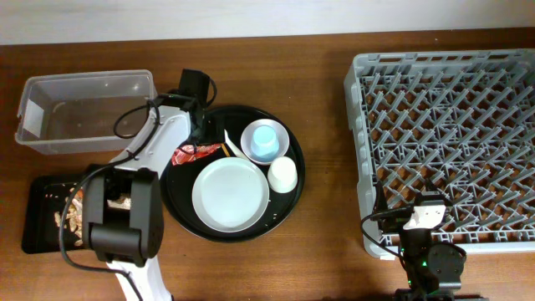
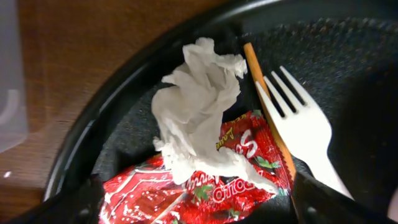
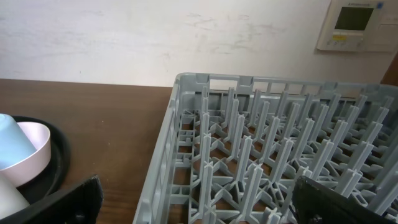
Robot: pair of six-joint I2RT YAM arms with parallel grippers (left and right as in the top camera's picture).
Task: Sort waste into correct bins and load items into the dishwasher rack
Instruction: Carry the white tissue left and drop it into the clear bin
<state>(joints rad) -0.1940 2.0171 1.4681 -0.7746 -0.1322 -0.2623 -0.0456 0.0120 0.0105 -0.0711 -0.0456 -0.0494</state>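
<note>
The left pincer (image 2: 196, 202), wide open and empty, is hovering over the crumpled white tissue (image 2: 196, 118) covering the small red wrapper (image 2: 242, 165) at 10 o'clock on the round black tray (image 2: 115, 93). The right pincer (image 3: 199, 199) is gaping empty.

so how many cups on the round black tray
2: a light blue cup in the small white bowl, and a white cup beside the pale grey round plate.

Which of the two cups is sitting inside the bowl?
The light blue cup: it sits in the small white bowl, while the white cup rests directly on the round black tray, beside the grey plate.
</note>
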